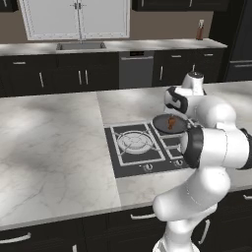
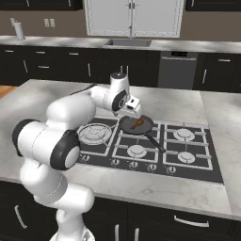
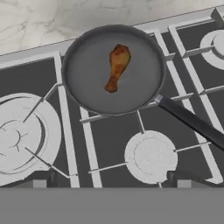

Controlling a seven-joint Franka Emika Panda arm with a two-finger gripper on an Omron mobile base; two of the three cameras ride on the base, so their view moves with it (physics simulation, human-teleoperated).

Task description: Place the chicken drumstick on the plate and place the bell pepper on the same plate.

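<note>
Above the stove, the hand (image 2: pixel 133 109) is hovering with jaws spread wide, gripping nothing, lining up a top-down pick. Chicken drumstick (image 3: pixel 116 66) is lying loose in the pan (image 3: pixel 87 83), bone end pointing 7 o'clock in hand view.

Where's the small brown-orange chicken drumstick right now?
The brown-orange chicken drumstick lies inside the dark grey round pan on the black stovetop, just ahead of the open gripper.

One chicken drumstick (image 3: pixel 117 66), one dark pan (image 3: pixel 87 89), one stovetop (image 2: pixel 188 162) with five burners, one sink (image 1: pixel 80 46), one bottle (image 1: pixel 200 30)
</note>
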